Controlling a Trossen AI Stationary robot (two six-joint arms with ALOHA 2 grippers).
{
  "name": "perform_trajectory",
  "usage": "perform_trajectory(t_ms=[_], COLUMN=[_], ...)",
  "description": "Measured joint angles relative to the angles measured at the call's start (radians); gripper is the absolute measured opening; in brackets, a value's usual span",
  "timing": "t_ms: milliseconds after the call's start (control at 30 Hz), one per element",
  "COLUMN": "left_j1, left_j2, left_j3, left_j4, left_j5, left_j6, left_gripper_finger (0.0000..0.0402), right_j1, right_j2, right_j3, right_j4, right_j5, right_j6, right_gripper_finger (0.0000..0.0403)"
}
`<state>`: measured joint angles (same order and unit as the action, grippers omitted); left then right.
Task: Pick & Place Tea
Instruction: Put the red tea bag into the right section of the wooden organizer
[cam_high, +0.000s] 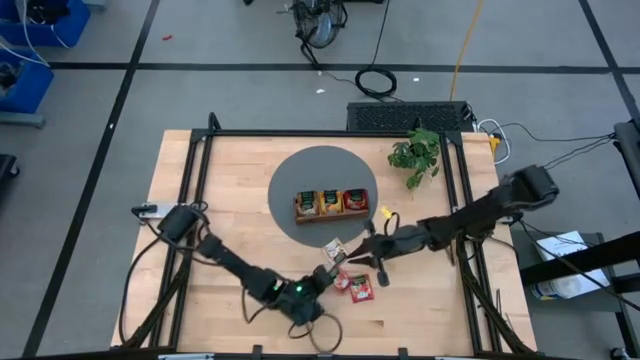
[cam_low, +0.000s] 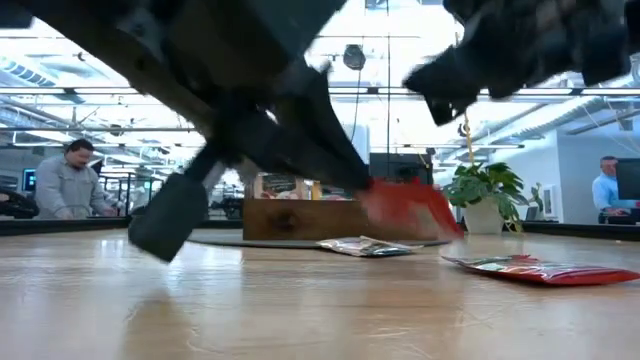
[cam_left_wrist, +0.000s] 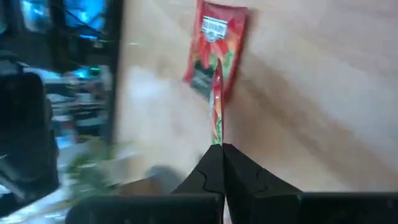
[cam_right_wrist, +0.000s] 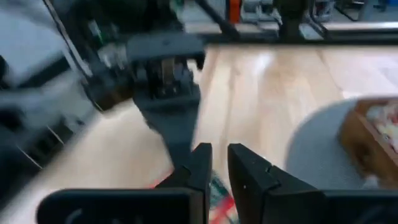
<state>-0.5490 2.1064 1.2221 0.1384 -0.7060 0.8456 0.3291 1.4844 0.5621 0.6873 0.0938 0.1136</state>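
Left gripper (cam_left_wrist: 222, 149): jaws clenched on a red sachet (cam_left_wrist: 216, 106), near the tray (cam_high: 331, 204).
Right gripper (cam_right_wrist: 217, 163): jaws slightly parted, empty, just beside it.
Risk: you could collide the arms; the thin edge-held sachet may slip.

I see a wooden tray (cam_high: 331, 214) on a grey mat (cam_high: 288, 175), a plant (cam_high: 417, 155) near it, and two people in the room behind the table.
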Motion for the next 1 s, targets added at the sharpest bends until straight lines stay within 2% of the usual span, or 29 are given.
perform_trajectory(t_ms=[167, 400, 533, 767, 1000], left_j1=[-0.062, -0.097, -0.102, -0.097, -0.093], left_j2=[-0.005, -0.005, -0.006, -0.008, -0.008], left_j3=[0.0, 0.002, 0.003, 0.004, 0.004], left_j4=[0.027, 0.156, 0.262, 0.357, 0.362], left_j5=[-0.249, -0.401, -0.417, -0.37, -0.368], left_j6=[0.209, 0.524, 0.689, 0.752, 0.758], left_gripper_finger=[0.0002, 0.0002, 0.0002, 0.0001, 0.0001], right_j1=[-0.011, -0.061, -0.066, -0.132, -0.225], right_j2=[-0.082, -0.061, -0.054, -0.051, -0.049], right_j3=[0.001, 0.001, 0.002, 0.002, 0.002], right_j4=[-0.013, -0.012, -0.005, -0.037, -0.108], right_j5=[-0.07, -0.301, -0.28, -0.286, -0.462], right_j6=[0.145, 0.372, 0.387, 0.515, 0.655], right_gripper_finger=[0.0047, 0.0072, 0.0108, 0.0175, 0.021])
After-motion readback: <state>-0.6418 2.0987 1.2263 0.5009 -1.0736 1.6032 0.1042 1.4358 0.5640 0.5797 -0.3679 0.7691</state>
